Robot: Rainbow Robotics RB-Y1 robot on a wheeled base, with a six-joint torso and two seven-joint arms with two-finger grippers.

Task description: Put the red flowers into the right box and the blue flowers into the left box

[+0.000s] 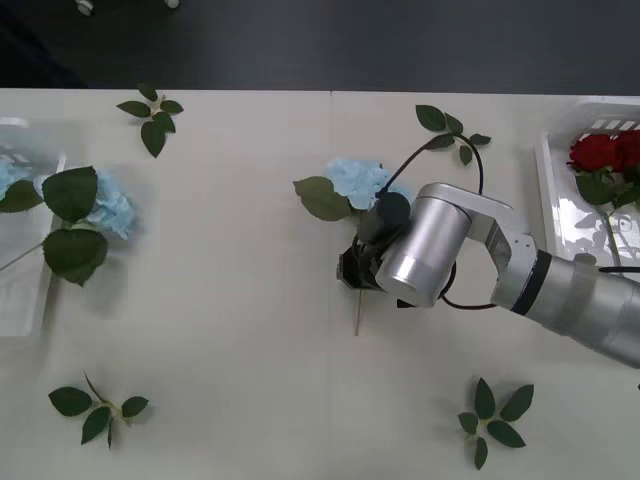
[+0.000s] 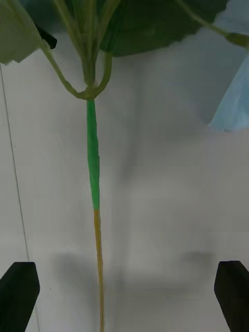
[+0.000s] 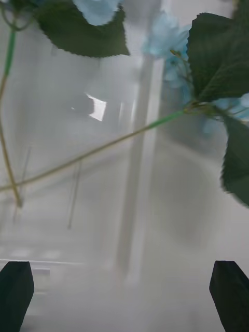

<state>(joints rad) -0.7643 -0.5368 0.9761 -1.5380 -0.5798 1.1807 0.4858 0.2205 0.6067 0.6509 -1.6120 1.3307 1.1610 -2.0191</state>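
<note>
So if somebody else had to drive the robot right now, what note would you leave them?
Right pincer: open, over the stem of the blue flower at the table's middle, not gripping yet.
Left pincer: open, above the left box, holding nothing.
Done: red flowers lie in the right box; blue flowers lie at the left box, one hanging over its rim.
Left: grasp the middle blue flower and carry it to the left box. Leaf sprigs stay.

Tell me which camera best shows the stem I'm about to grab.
Right wrist view: the stem runs between the open right gripper. Front view has the arm covering much of that blue flower's stem. Left wrist view faces other flowers.
</note>
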